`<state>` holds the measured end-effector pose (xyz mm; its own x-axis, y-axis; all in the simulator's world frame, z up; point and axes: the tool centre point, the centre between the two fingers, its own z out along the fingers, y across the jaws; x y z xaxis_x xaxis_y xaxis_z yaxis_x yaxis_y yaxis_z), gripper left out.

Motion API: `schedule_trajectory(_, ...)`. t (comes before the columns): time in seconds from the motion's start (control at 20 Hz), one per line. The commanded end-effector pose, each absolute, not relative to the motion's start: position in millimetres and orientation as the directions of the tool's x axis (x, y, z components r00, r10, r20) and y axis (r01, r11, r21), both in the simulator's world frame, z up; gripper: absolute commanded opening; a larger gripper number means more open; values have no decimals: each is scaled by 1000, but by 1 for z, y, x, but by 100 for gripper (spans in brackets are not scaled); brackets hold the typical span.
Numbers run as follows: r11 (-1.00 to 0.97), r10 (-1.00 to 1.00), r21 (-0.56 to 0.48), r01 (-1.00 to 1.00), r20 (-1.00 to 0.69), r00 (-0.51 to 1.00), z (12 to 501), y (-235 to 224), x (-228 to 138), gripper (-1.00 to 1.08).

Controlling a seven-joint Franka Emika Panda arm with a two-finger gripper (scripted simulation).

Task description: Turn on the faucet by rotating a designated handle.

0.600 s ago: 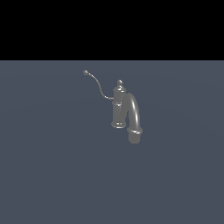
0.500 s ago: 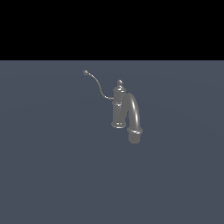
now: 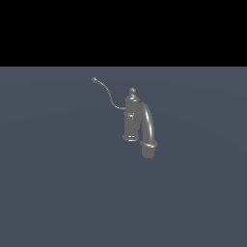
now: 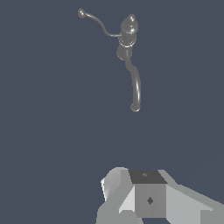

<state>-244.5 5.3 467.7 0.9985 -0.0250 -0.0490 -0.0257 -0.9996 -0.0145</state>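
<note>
Approach stage: faucet [image 3: 131,120] stands alone just right of centre in the exterior view on the blue-grey surface [image 3: 58,193], its handle [image 3: 107,92] curving toward the upper left to a small ball tip. The arm is absent from that view. In the wrist view, the end effector [image 4: 146,199] shows only partly at the frame's lower edge, well apart from the faucet; whether it is released or clenched cannot be told. The next move likely calls for closing in on the ball tip.

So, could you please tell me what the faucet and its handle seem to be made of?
The faucet looks like polished grey metal, with bright highlights along its spout. The handle looks like thin metal wire of the same grey; being a render, this is only appearance.
</note>
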Motion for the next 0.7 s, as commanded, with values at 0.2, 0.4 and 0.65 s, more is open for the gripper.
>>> schedule_trajectory(0.2,-999,-38,-15,-38,-49,998,468,6,-241,-100)
schedule_trajectory(0.4,-998,-68,-15,-69,-49,997,467,7,-234,-100)
schedule_trajectory(0.65,-991,-131,-16,-132,-48,990,465,9,-217,-100)
